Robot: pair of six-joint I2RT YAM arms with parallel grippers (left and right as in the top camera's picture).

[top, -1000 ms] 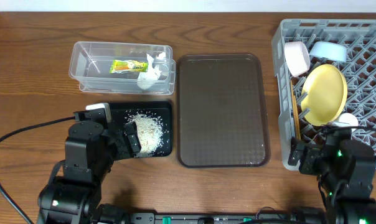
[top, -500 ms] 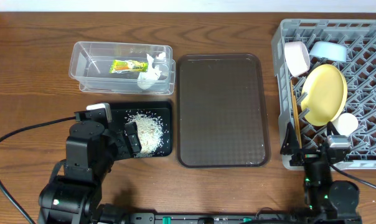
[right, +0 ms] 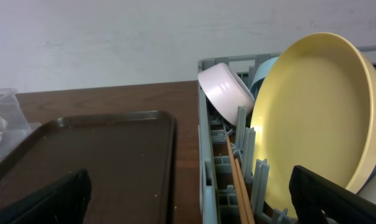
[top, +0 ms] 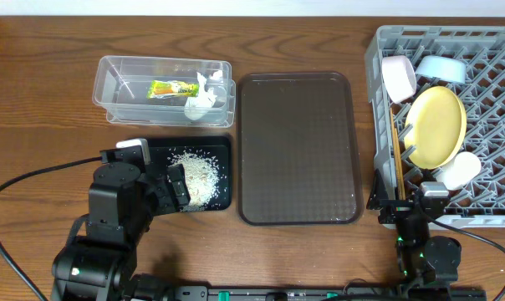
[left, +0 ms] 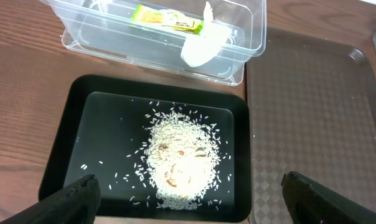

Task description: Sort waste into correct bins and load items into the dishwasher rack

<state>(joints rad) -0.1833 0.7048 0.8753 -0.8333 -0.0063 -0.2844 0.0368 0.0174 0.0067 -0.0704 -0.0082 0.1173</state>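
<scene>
The grey dishwasher rack holds the yellow plate, pink bowl, blue bowl, white cup and chopsticks. My right gripper is open and empty at the rack's near left corner; its wrist view shows the plate, pink bowl and chopsticks. The clear tub holds the wrapper and tissue. Rice lies in the black tray. My left gripper is open and empty above the tray's near edge.
The brown serving tray lies bare between the bins and the rack. It also shows in the left wrist view and the right wrist view. A black cable runs at the left.
My right arm has shifted slightly left at the rack's near edge. The white cup now lies uncovered in the rack. The left arm has not moved.
</scene>
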